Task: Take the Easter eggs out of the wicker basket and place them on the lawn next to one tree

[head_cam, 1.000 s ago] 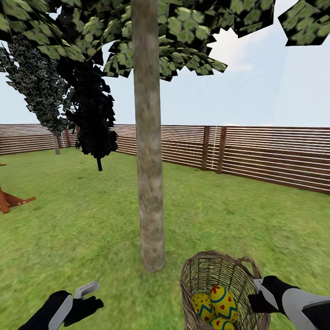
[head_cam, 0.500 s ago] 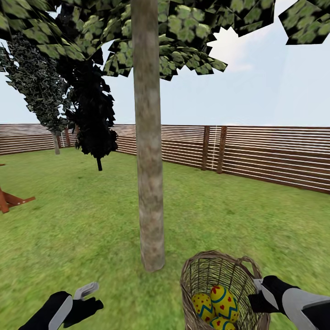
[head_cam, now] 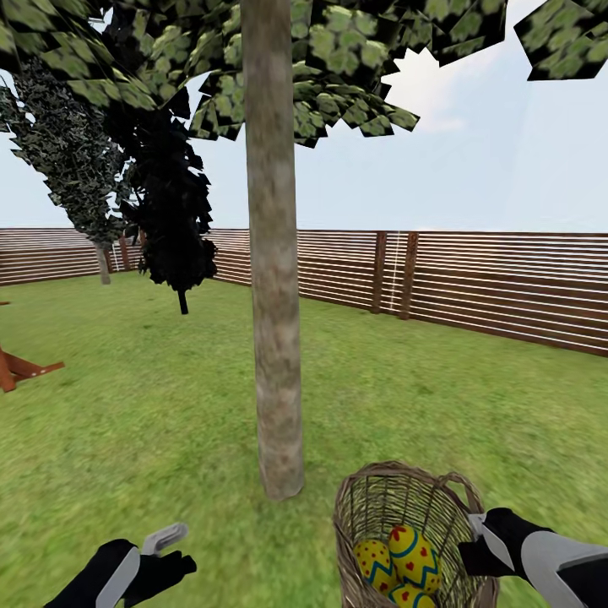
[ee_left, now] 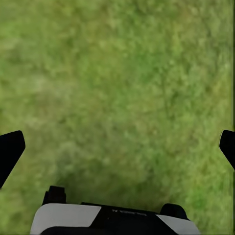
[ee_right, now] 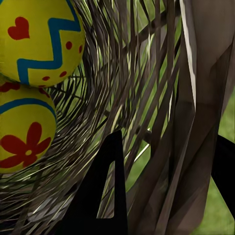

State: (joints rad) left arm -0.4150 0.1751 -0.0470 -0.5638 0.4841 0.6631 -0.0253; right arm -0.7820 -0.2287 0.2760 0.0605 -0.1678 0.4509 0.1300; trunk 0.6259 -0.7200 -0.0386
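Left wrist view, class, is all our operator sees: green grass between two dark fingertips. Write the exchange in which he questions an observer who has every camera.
Operator: Where are the eggs?
Observer: All three yellow zigzag-banded Easter eggs lie inside the round brown wicker basket.
Operator: What has hold of the basket?
Observer: The right claw straddles its wall, one finger inside and one outside.
Operator: Is a tree nearby?
Observer: A tall grey-brown bare tree trunk stands close beside the basket, on the robot's left of it.
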